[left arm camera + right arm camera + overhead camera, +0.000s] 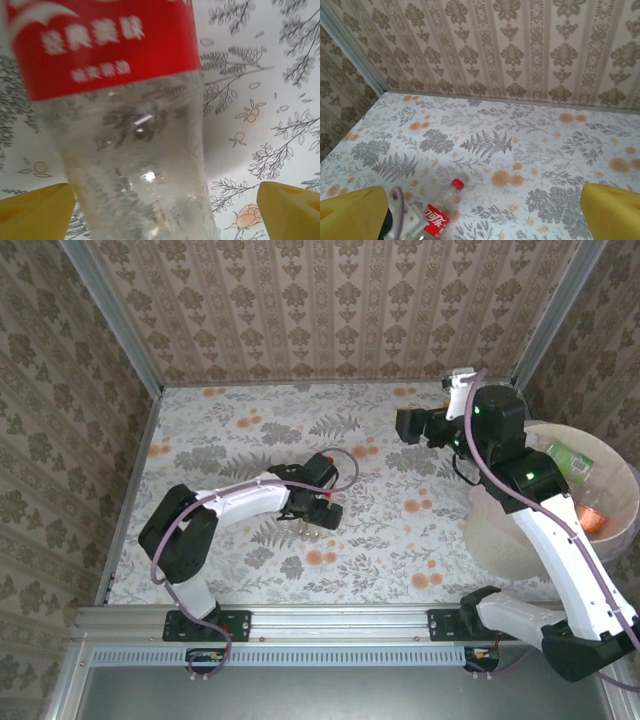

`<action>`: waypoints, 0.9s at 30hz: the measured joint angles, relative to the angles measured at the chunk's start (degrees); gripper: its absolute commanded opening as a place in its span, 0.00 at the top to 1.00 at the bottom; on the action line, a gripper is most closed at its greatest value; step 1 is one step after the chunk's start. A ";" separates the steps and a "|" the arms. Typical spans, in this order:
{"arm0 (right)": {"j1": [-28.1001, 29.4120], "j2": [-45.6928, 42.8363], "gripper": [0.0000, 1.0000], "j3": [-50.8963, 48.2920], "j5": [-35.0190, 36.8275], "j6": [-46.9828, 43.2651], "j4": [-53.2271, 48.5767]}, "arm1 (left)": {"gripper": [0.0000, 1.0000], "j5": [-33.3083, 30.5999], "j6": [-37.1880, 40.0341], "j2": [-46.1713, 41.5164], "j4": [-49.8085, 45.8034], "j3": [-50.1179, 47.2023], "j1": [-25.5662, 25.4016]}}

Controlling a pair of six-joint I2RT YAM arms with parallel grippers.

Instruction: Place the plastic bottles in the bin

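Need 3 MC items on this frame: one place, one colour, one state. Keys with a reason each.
1. Where is the red-labelled bottle?
A. middle of the table, between the left gripper's fingers
B. far-left corner
C. near edge

2. Its cap colour?
A. blue
B. red
C. green

3. The right gripper is:
A. shut on a bottle
B. shut, empty
C. open, empty

Key: 1A, the left wrist view has it between the yellow fingers; 2B, the right wrist view shows a red cap; 3C, its fingers stand wide apart with nothing between.
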 measured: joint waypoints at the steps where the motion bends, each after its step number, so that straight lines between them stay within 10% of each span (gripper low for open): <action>1: 0.28 0.20 0.00 0.00 0.68 0.00 0.20 | 0.18 0.00 0.15 1.05 -0.37 0.46 0.00; 13: 0.98 0.50 0.00 0.00 5.14 -0.17 0.44 | 0.48 -1.03 1.09 4.68 -0.74 1.57 0.90; 27: 1.81 -1.18 0.00 -4.04 6.71 1.01 4.63 | 0.55 0.24 2.14 -5.92 5.99 -2.71 4.33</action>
